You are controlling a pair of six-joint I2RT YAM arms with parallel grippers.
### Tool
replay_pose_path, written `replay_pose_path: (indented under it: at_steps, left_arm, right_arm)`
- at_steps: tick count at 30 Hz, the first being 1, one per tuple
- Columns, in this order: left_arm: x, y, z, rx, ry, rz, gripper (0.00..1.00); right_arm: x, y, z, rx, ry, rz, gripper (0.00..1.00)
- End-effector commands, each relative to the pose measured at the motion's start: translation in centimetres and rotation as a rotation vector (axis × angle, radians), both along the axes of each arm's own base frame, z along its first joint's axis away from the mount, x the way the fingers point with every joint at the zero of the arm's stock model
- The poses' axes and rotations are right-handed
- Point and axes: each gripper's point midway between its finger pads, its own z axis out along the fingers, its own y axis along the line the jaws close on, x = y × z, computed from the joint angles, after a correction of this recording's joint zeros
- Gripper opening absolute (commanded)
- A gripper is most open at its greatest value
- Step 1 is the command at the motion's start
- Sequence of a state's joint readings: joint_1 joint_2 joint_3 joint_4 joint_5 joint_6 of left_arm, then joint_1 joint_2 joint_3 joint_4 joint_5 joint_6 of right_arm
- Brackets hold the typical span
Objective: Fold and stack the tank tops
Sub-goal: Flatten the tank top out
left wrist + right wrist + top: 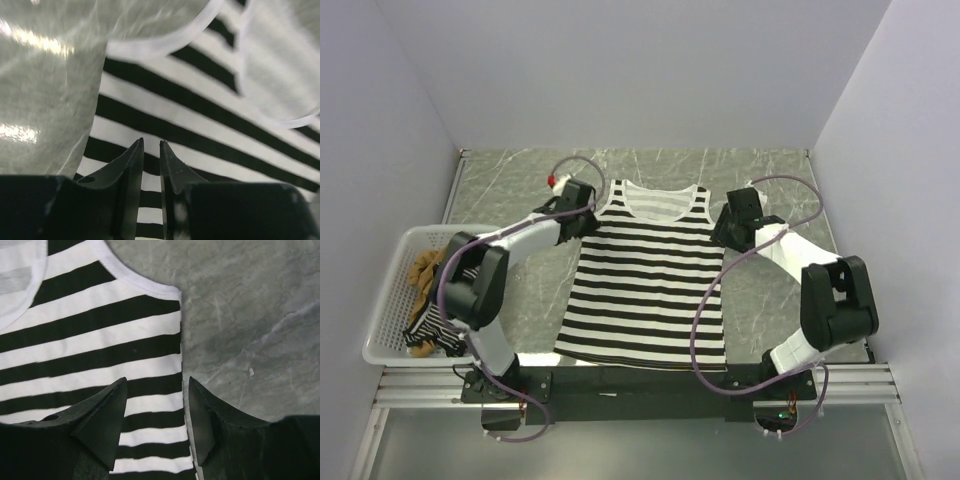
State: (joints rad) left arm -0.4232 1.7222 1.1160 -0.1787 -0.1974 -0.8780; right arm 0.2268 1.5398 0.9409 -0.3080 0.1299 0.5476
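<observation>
The wide black-and-white striped tank top (645,285) lies flat and unfolded on the table, neck to the far side. My left gripper (588,222) hovers over its left armhole edge. In the left wrist view the gripper (151,142) has its jaws only a narrow gap apart, with nothing between them and the stripes (200,115) showing below. My right gripper (727,235) is at the top's right side, open and empty. In the right wrist view the gripper (157,382) straddles the side edge of the top (90,340). The tan-brown top (423,270) and the thin-striped top (433,330) lie bunched in the basket.
A white mesh basket (382,300) stands at the left edge of the table. The grey marbled tabletop (770,180) is walled by pale panels at the back and both sides. A metal rail (640,385) runs along the near edge by the arm bases.
</observation>
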Motion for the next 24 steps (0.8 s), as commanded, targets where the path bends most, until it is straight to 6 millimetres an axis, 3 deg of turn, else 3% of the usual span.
replay_pose_path:
  at_steps: [1,9,12,16,21,22,24]
  left_arm:
    - [0.1,-1.1,-0.7,-0.019,0.015,-0.017,0.25]
    - [1.2,-0.2,-4.0,0.07,0.085,0.03,0.22]
    - [1.5,0.2,-4.9,0.101,0.098,0.049,0.22]
    - [2.0,0.6,-6.7,0.144,0.143,0.066,0.21]
    - [3.5,0.2,-6.8,0.115,0.141,0.076,0.2]
    - [3.6,0.3,-7.6,0.116,0.159,0.077,0.2]
    - [5.1,-0.2,-7.1,0.09,0.146,0.074,0.2]
  right_arm:
    - [1.6,-0.9,0.4,-0.044,-0.053,-0.063,0.59]
    - [3.9,-1.6,-2.6,-0.112,0.021,-0.099,0.56]
    - [4.9,-1.9,-3.2,-0.119,0.042,-0.104,0.47]
    - [7.1,-2.0,-2.3,-0.11,0.05,-0.099,0.16]
    - [8.2,-2.3,-3.4,-0.133,0.089,-0.085,0.06]
    - [9.2,-2.2,-2.7,-0.123,0.071,-0.089,0.01]
    - [10.0,-2.7,-3.4,-0.099,0.094,-0.094,0.01]
